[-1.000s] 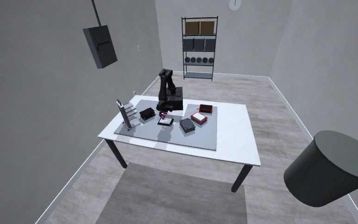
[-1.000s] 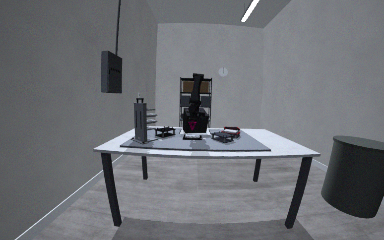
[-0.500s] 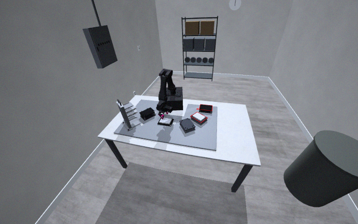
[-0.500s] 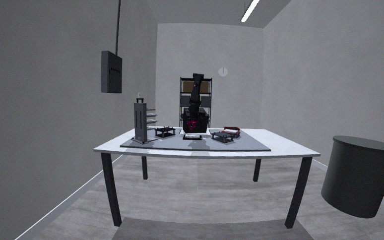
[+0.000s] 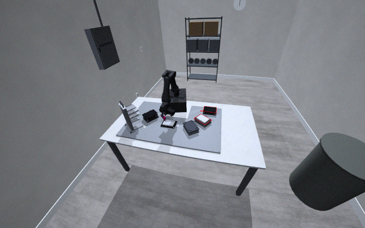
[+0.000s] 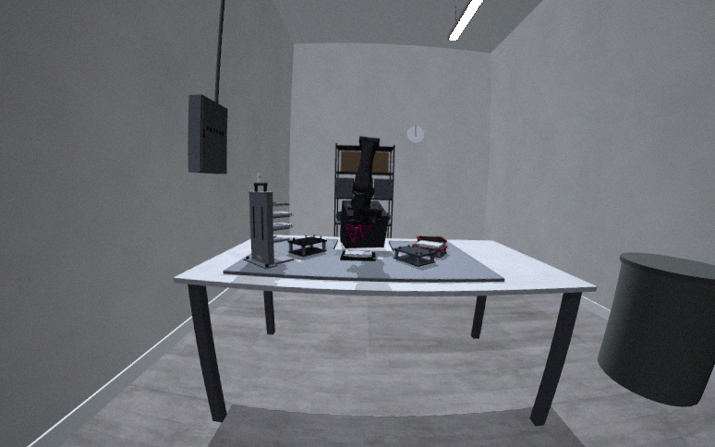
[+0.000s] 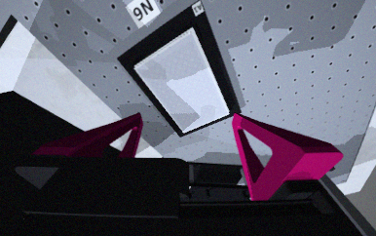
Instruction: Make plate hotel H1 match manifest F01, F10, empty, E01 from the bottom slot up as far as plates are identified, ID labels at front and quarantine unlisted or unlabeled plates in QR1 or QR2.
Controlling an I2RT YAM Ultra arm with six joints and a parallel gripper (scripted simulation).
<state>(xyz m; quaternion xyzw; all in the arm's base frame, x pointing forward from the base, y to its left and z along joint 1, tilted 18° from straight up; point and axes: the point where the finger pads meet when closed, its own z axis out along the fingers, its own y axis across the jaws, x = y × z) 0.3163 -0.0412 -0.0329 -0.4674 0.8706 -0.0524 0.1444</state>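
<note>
1 arm, 1 hotel, 2 red-rimmed nests right, 3 black nests, 1 table.

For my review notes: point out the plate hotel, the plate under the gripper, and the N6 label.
plate hotel (image 5: 126, 116), top view, on its upright side panel
plate (image 7: 182, 84), wrist view, on its pale top face
N6 label (image 7: 143, 11), wrist view, on the white tag

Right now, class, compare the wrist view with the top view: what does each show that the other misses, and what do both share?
Only the wrist view shows the N6 label and the perforated mat's holes. Only the top view shows the plate hotel, both red-rimmed nests and the whole table. Both show the open gripper above the pale plate in its black nest.
</note>
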